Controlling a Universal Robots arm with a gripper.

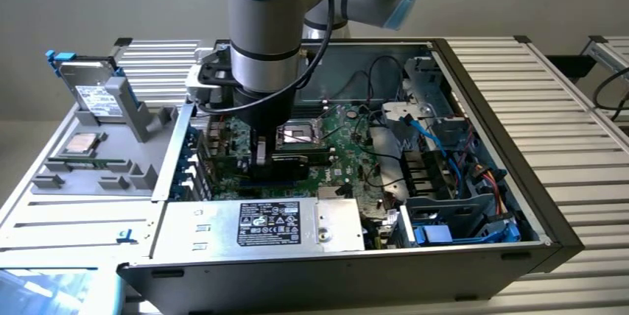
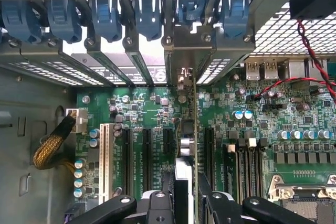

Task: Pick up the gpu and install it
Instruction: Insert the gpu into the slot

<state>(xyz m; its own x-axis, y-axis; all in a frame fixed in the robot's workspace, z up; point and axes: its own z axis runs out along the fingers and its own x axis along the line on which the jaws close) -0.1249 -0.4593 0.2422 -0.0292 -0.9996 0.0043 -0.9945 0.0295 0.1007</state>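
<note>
I am reaching straight down into the open computer case (image 1: 550,212) in the middle of the exterior view, and my gripper (image 1: 261,159) is hanging low over the big green motherboard (image 1: 339,149). I am grasping the graphics card (image 1: 300,158), with my fingers pressing on its two faces. From my gripper it is running toward the exterior view's right, just beside the square processor socket (image 1: 294,137).

In the wrist view my gripper (image 2: 185,195) is straddling the graphics card (image 2: 195,124), which is showing edge-on as a thin green strip standing upright over the motherboard (image 2: 142,103). It is lying in line with the long black slots (image 2: 147,156), with one on either side of it. I cannot tell whether its lower edge is sitting in a slot. Its silver end bracket (image 2: 181,56) is meeting the rear wall of the case, close to the row of blue clips (image 2: 105,19). A red and black twisted wire (image 2: 310,51) is crossing the board well apart from the card.

A grey power supply box (image 1: 265,225) with a label is filling the lower middle of the exterior view. Blue cables (image 1: 444,146) are looping inside the case toward the exterior view's right. At the upper left of that view a hard drive (image 1: 96,98) with a white label is standing outside the case
</note>
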